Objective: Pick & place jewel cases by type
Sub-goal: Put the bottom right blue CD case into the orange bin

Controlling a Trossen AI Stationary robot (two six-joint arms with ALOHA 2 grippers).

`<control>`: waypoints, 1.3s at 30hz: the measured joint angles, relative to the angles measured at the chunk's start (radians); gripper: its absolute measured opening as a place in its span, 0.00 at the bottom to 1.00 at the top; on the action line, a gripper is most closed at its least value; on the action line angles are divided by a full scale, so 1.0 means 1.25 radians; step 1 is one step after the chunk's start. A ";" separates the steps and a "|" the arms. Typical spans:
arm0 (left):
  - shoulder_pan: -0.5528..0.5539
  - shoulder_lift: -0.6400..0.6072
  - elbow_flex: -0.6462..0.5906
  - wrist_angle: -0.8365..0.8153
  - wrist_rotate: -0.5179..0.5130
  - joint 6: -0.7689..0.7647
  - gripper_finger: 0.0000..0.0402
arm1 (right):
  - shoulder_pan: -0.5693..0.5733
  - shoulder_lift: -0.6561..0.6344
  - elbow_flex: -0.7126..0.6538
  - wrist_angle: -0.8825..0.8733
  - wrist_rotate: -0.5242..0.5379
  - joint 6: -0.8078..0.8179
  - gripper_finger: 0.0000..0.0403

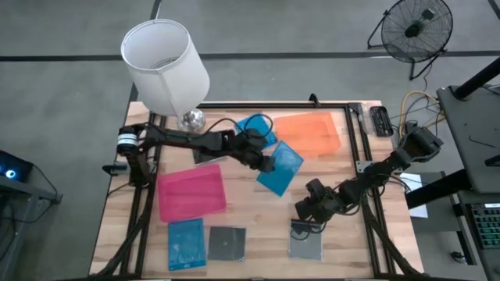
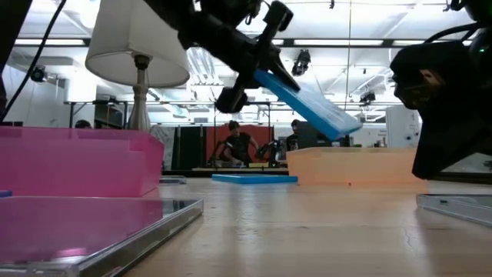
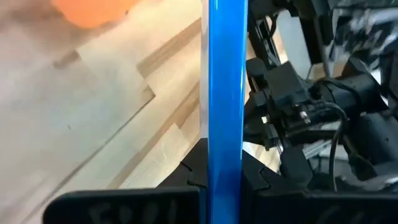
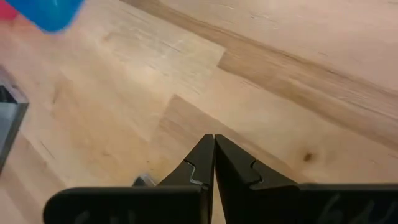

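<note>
My left gripper (image 1: 269,162) is shut on a translucent blue jewel case (image 1: 283,169) and holds it over the middle of the table, in front of the orange tray (image 1: 311,133). A second blue case (image 1: 254,125) lies flat at the far side beside that tray. A third blue case (image 1: 185,243) and a dark case (image 1: 226,243) lie near the front edge, below the pink tray (image 1: 191,193). Another dark case (image 1: 305,240) lies front right. Just above it my right gripper (image 1: 303,209) is shut and holds nothing. My left gripper pinches the blue case between its two fingers at the edge nearest the arm (image 3: 225,149), one finger on each flat face. The fingers come from the table's left, slanting down. The case is lifted clear and tilted, its free end (image 2: 338,123) lower than the held end.
A white lamp (image 1: 166,62) stands at the far left corner. A dark flat thing (image 1: 207,156) lies under my left arm. A small black device (image 1: 380,119) sits at the far right edge. Bare wood lies between the two trays and the front row of cases.
</note>
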 joint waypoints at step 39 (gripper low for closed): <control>0.081 -0.024 0.191 -0.132 0.059 0.144 0.01 | -0.104 -0.385 0.005 -0.084 0.186 -0.232 0.36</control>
